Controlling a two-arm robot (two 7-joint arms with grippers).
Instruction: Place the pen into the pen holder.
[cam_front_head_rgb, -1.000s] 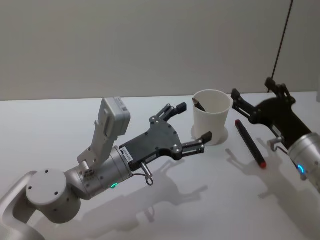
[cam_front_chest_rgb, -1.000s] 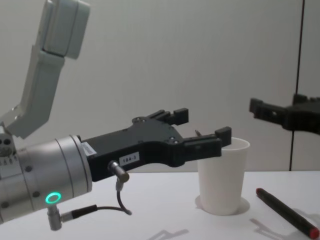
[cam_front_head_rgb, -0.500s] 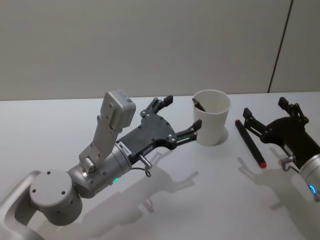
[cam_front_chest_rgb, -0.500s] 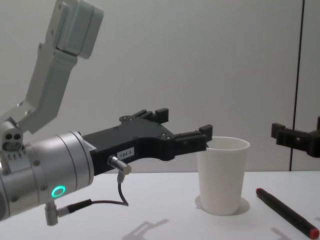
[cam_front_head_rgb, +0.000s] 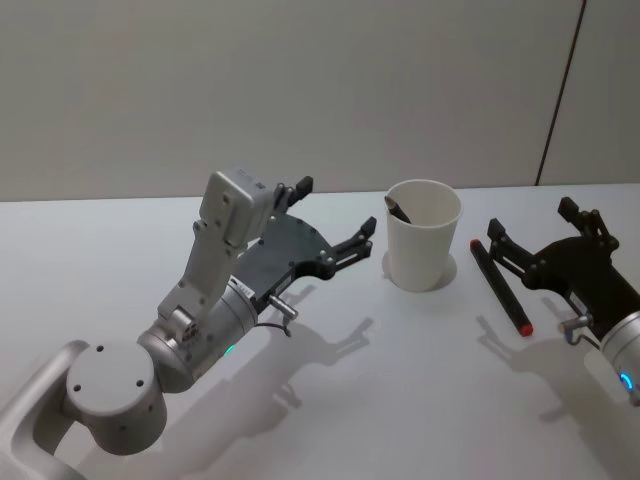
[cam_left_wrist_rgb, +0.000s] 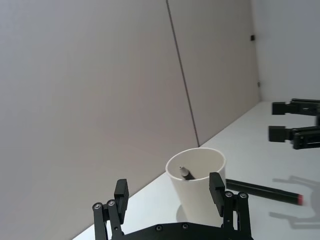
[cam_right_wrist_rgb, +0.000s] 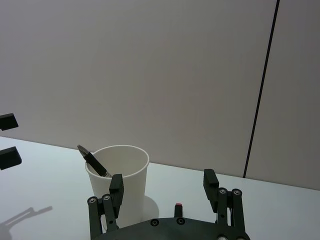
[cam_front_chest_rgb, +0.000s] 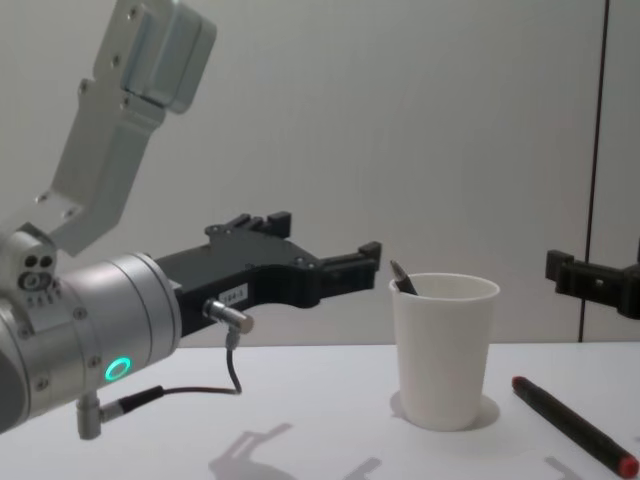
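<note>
The pen holder (cam_front_head_rgb: 424, 240) is a white paper cup standing upright at mid-table, also seen in the chest view (cam_front_chest_rgb: 444, 350). A dark pen (cam_front_head_rgb: 397, 209) leans inside it with its tip above the rim (cam_front_chest_rgb: 404, 279). A second pen (cam_front_head_rgb: 500, 290), black with a red end, lies flat on the table right of the cup (cam_front_chest_rgb: 572, 424). My left gripper (cam_front_head_rgb: 335, 207) hovers open and empty to the left of the cup (cam_left_wrist_rgb: 169, 186). Right of the lying pen, my right gripper (cam_front_head_rgb: 531, 218) is open and empty, facing the cup (cam_right_wrist_rgb: 163, 180).
The white table (cam_front_head_rgb: 400, 400) meets a plain wall at the back. A dark vertical wall seam (cam_front_head_rgb: 560, 90) runs behind the right side. My left arm's grey body (cam_front_head_rgb: 190, 330) fills the front left.
My left gripper has pulled back leftward from the cup, still open. My right gripper moved a little down and to the right, then held still.
</note>
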